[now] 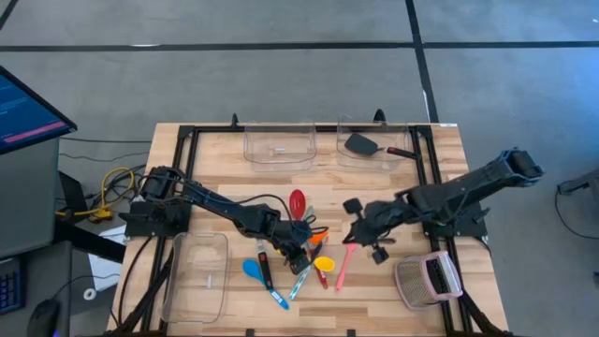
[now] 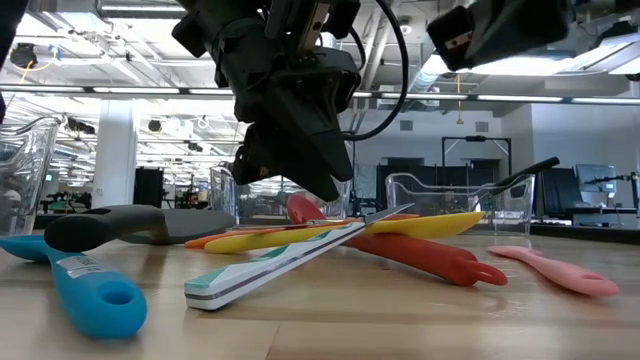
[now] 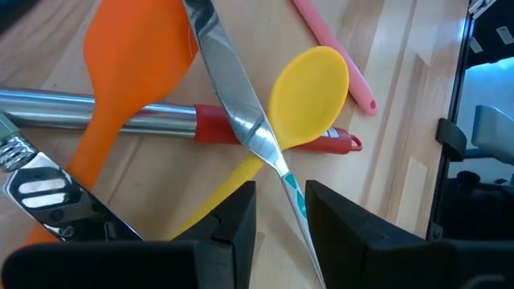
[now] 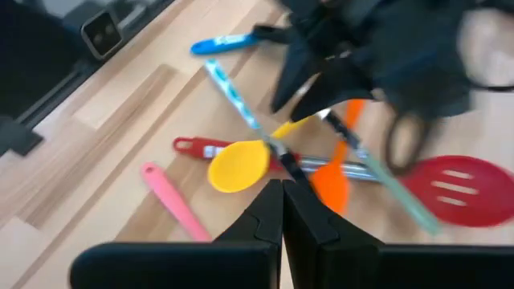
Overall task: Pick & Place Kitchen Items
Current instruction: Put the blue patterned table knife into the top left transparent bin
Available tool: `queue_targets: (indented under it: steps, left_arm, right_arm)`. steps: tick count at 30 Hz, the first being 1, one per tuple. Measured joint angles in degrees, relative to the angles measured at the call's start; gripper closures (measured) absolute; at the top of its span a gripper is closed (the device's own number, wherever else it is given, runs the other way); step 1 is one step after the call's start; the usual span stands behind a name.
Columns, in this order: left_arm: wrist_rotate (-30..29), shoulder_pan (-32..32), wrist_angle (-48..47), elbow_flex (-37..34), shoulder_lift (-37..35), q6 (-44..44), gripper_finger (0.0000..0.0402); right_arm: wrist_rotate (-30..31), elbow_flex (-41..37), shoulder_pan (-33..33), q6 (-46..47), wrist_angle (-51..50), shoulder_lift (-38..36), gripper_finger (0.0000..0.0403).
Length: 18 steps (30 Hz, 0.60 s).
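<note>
Light wood table (image 1: 440,154): two clear bins (image 1: 278,143) sit along the far edge, a third at the near-left corner, a grey mesh thing (image 1: 428,279) near-right, and a utensil pile (image 1: 304,253) mid-table toward the near edge.

Glossy metal knife blade (image 3: 233,96); matt yellow spoon (image 3: 309,96); wood table (image 3: 401,120).
</note>
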Motion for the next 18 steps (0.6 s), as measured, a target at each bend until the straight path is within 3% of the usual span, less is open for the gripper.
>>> queue_targets:
  steps: [9,13,18]
  left_arm:
    - [3.0,-2.3,0.2,-2.8,0.0,-3.1,0.0302]
    - [3.1,-4.0,5.1,-2.8,0.0,-6.4,0.0302]
    - [0.2,-5.3,7.7,-2.7,0.0,-11.2,0.0310]
  right_arm:
    - [0.9,3.5,4.4,0.0,1.0,8.0,0.0403]
    - [1.4,4.7,5.4,0.0,1.8,8.5,0.0403]
    - [6.4,4.7,6.4,1.5,4.4,8.5,0.0403]
